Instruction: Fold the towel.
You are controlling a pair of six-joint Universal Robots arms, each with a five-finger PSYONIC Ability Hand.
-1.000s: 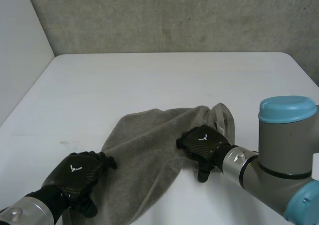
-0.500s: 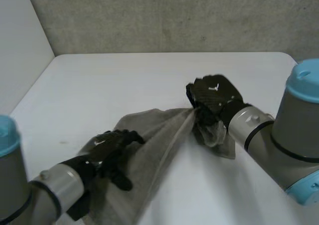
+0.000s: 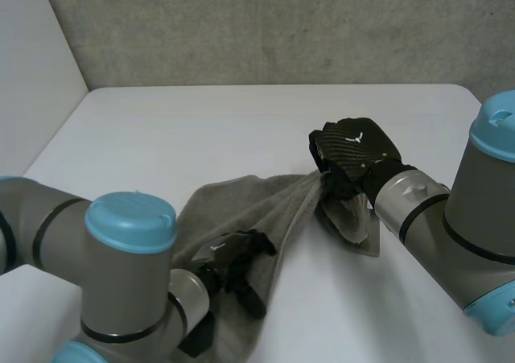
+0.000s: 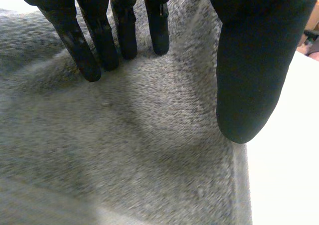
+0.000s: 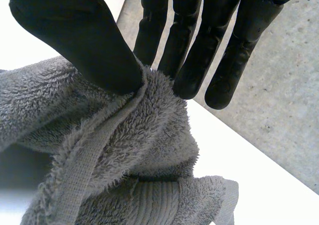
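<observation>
The left hand (image 3: 233,260) has slid in from the towel's near-left edge over the last second, its arm swinging across the front. It now lies on the towel (image 3: 219,206) toward the middle of the near part. In its wrist view the fingers are straight and rest flat on the pile, with the thumb out over the side edge. It grips nothing and only presses the cloth to the surface (image 3: 241,129).

The towel sits crumpled at the centre. A taut ridge now runs from under that palm up to the right corner.

The right hand (image 3: 352,149) was low on that corner a second ago. It has since risen and moved back, taking the corner with it, and has hardly shifted in the last half second. Its thumb pinches the hem against straight fingers, and loose cloth hangs below.

With one end pinned and the other raised, the fold looks just begun. The lifted corner probably has to be carried across next.
</observation>
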